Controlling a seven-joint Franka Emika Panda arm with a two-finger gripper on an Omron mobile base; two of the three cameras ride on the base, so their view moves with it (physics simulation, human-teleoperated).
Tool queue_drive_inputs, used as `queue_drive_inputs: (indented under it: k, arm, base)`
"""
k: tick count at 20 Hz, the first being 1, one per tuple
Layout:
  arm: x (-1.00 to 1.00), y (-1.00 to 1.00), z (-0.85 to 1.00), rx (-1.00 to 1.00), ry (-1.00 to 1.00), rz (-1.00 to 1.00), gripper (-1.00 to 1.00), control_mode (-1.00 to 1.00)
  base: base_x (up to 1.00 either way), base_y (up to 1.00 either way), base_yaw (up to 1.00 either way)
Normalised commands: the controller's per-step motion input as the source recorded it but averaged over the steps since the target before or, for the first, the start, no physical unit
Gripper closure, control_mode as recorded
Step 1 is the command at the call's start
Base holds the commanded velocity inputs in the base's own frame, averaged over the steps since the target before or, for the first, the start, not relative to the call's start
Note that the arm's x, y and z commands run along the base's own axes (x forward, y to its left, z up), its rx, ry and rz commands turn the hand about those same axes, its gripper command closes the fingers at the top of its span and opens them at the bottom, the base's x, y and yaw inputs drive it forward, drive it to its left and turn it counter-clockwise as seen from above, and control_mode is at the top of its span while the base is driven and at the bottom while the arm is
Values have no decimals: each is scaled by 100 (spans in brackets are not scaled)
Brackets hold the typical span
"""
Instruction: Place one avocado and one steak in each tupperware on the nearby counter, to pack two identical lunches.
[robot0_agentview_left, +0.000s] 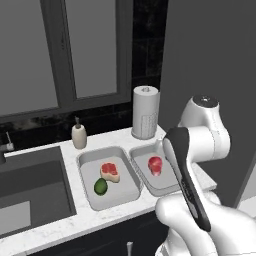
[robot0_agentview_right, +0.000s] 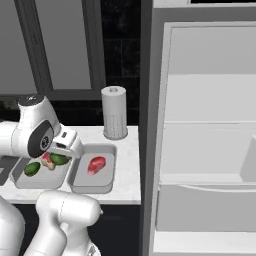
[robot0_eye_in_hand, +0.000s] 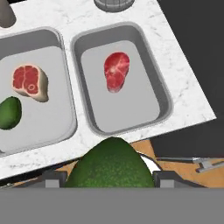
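Left base view: the arm's white links cover the right rim of the right tupperware (robot0_agentview_left: 156, 187) and hide the gripper. On the counter (robot0_agentview_left: 60, 227), the left tupperware (robot0_agentview_left: 127, 192) holds a steak (robot0_agentview_left: 109, 171) with an avocado (robot0_agentview_left: 101, 187) just in front of it; the right tray holds a second steak (robot0_agentview_left: 155, 165). A paper towel roll (robot0_agentview_left: 145, 112) stands at the counter's back edge behind the right tray, a soap dispenser (robot0_agentview_left: 78, 135) farther left, and the sink (robot0_agentview_left: 30, 185) is cut off at the left.

Right base view: the arm's elbow hides most of the left tray and the gripper (robot0_agentview_right: 64, 159) is hard to make out, a green avocado at it. The open fridge (robot0_agentview_right: 207, 130) fills the right.

Hand view: the fingers (robot0_eye_in_hand: 54, 180) clasp a held avocado (robot0_eye_in_hand: 110, 164) that is cut off below, poised off the counter's front edge, before the right tray.
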Motion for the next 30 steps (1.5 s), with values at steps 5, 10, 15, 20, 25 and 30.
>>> queue_drive_inputs:
  k: [5,10,15,20,25,30]
  arm:
    - [78,0,-79,0,1,2,100,-100]
    - [80,8,-53,0,-10,1,100,-100]
    - [74,22,-64,0,0,1,100,-100]
    - [73,10,-65,0,4,4,-100,-100]
    - [21,-1,3,0,6,0,-100,-100]
    - [0,0,34,1,11,0,-100,-100]
  base:
    - [0,0,0]
    - [0,0,0]
    - [0,0,0]
    - [0,0,0]
    - [0,0,0]
    - [0,0,0]
